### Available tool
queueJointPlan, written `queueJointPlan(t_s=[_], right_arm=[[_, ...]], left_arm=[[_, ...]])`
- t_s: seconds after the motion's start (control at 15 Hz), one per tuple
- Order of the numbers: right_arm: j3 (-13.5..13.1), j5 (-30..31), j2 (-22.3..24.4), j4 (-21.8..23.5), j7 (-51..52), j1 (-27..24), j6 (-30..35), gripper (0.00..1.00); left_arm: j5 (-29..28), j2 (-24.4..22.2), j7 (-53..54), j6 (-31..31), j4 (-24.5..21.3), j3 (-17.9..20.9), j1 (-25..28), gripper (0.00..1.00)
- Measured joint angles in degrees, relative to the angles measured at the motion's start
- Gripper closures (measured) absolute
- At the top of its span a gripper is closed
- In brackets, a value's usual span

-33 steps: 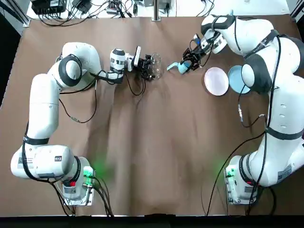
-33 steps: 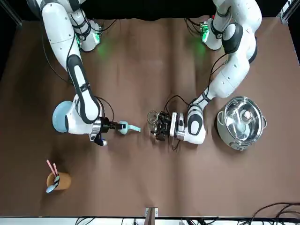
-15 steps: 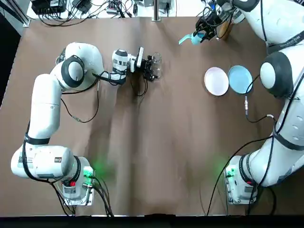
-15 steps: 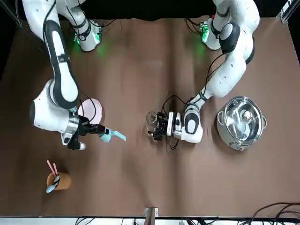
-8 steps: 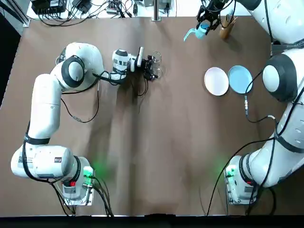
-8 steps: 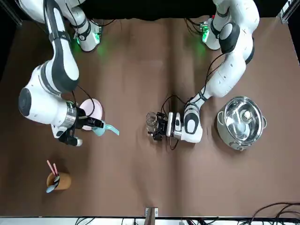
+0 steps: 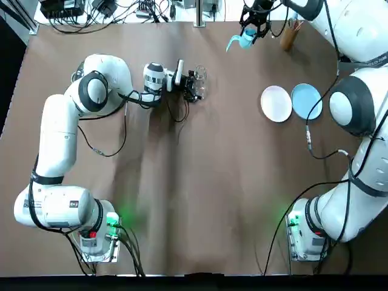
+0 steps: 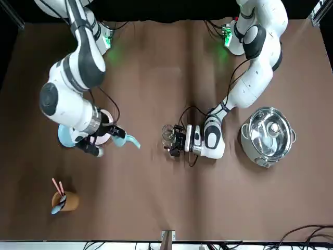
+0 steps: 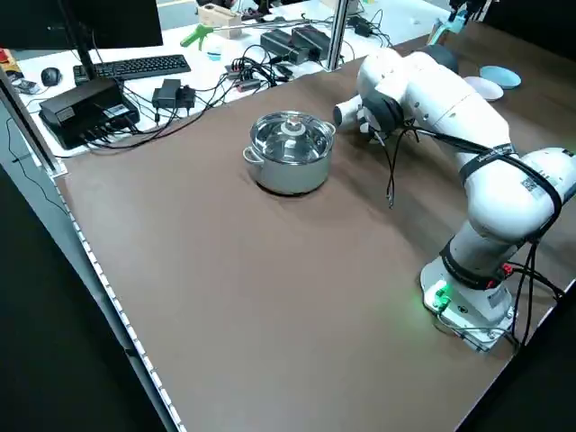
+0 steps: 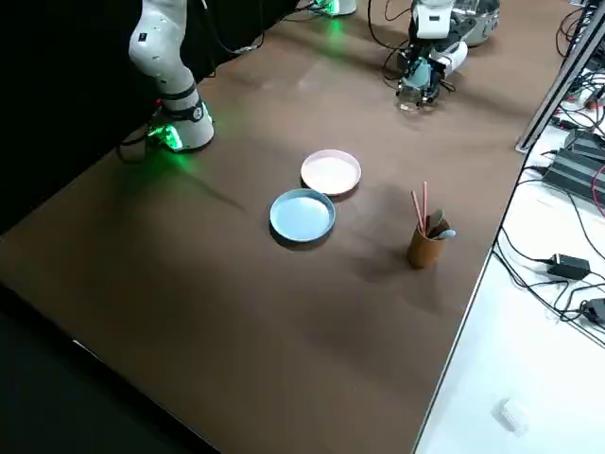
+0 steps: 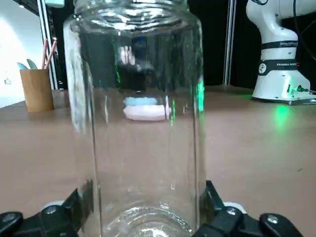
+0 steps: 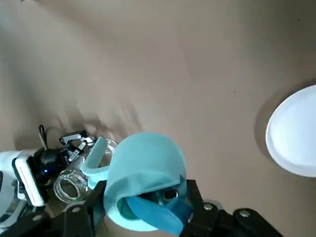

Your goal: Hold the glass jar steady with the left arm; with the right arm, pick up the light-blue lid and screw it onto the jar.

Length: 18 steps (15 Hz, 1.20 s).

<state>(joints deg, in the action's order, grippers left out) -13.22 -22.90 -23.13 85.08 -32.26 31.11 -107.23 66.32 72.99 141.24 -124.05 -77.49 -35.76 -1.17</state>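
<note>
left gripper (image 7: 193, 86) clamping jar (image 11: 138, 113) | right gripper (image 7: 250, 28) pinching lid (image 12: 143, 170) aloft; likely needing level descent onto jar's mouth

Jar (image 11: 138, 123) top & base cut off; right hand (image 12: 140, 212) tips hidden by light-blue scoop (image 12: 143, 173).

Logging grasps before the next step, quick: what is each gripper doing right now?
Left gripper: shut on the glass jar.
Right gripper: shut on the light-blue object.
</note>
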Motion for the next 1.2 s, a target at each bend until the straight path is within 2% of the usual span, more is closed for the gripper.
queueJointPlan(t_s=[0.27,0.67,1.2], right_arm=[[0.01,0.11,-2.48,-3.2,-6.43,1.8,-0.2,0.32],[0.08,0.11,-9.46,-9.55,-13.72,5.21,-0.56,0.32],[0.26,0.11,-11.0,-13.62,-16.79,9.4,-1.15,0.32]], left_arm=[[0.0,0.0,0.0,-0.31,0.24,0.0,-0.3,0.07],[0.0,0.0,0.0,-0.44,0.33,0.0,-0.42,0.07],[0.0,0.0,-0.01,-0.46,0.35,0.0,-0.44,0.07]])
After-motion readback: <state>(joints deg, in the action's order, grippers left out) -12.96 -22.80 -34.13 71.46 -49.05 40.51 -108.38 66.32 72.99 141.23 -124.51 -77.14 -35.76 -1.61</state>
